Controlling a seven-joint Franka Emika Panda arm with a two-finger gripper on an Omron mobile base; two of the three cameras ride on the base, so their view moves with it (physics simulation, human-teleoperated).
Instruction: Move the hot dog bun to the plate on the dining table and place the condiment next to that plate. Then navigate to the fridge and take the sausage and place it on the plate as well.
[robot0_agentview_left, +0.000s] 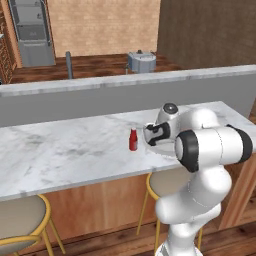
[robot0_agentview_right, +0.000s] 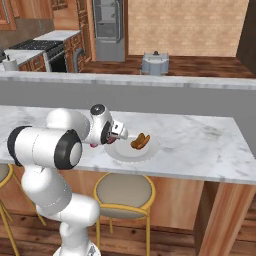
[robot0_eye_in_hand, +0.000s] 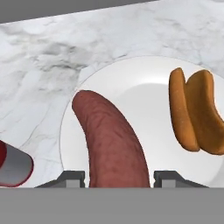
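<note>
Over the plate (robot0_eye_in_hand: 148, 83) on the dining table (robot0_agentview_left: 60, 150), the gripper (robot0_eye_in_hand: 118, 177) holds the sausage (robot0_eye_in_hand: 111, 140) clamped between its fingertips, the long axis running straight out from the hand across the plate's left half. The bun (robot0_eye_in_hand: 194, 111) lies on the right half, roughly parallel and clear of the sausage. The ketchup bottle (robot0_agentview_left: 133, 139) stands just left of the plate. Judging by this, lowering and releasing is what remains.

Dining table (robot0_agentview_left: 65, 150): white, grey-veined marble top on a wood base. Directly on the top: a round off-white plate (robot0_eye_in_hand: 144, 87) and a red bottle (robot0_agentview_left: 133, 139) with white cap, upright, just beside the plate on its left in the left base view, apart from its rim.
</note>
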